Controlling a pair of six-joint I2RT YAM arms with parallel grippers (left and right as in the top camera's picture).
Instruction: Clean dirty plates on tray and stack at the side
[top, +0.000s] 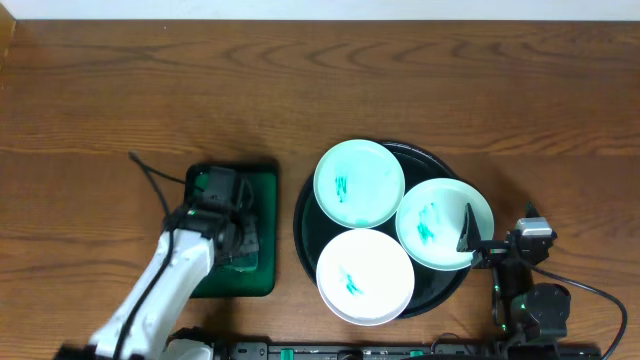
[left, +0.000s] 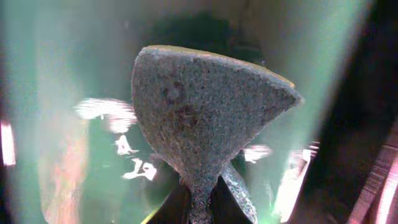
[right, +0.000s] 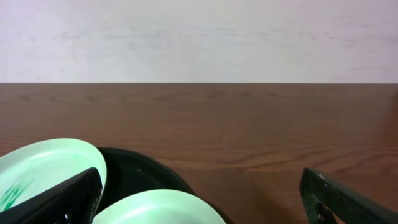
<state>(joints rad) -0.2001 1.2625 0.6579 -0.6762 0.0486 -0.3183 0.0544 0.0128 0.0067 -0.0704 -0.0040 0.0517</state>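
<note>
Black tray (top: 420, 165) sits on table (top: 100, 80) right of centre, near front edge. Three plates on it, none stacked at the side: back-left plate (top: 358, 183), right plate (top: 445, 223), front plate (top: 365, 275), all with teal scribbles in the middle. The front plate's rim hangs over the tray's front rim, and the right plate's rim laps the back-left one

Right gripper (right: 202, 202) at tray's right rim, jaws wide apart and holding nothing; one finger (top: 467, 228) lies over the right plate's edge, contact unclear

Left gripper (left: 198, 202) over green tray (top: 265, 180), left of the black tray, jaws pinched together on a grey speckled sponge (left: 205, 106); can't tell if sponge touches the green tray
</note>
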